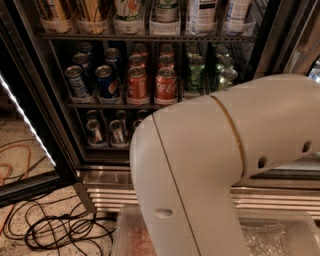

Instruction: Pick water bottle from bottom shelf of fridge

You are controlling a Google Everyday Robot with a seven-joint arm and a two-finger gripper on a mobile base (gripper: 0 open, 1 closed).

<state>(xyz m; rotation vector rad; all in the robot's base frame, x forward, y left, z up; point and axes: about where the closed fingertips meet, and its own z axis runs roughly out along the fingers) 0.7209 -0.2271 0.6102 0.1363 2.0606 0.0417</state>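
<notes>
- White arm (210,170), closest to the camera, fills the middle and right, bent like an elbow.
- The gripper is out of sight, either past the arm or off the picture; I cannot tell whether it is spread or closed.
- Clear bin (122,222) lies under the arm at the bottom edge.
- Black cables (55,230) lie looped on the speckled floor at left, with an orange cable (7,172) beyond them.
- Ribbed steel grille (107,195) runs along the base of the fridge (47,100), whose door stands open at left with a light strip (25,117) on its edge.
- On the bottom shelf (102,148), silver cans (116,132) stand in rows at left; the arm hides the rest of it.
- No water bottle shows, so I cannot tell where it sits.
- One rack up stand a Pepsi can (106,81), an orange can (136,84), a Coke can (165,85) and green cans (195,75).
- Farthest up, bottles (202,15) stand in trays.
</notes>
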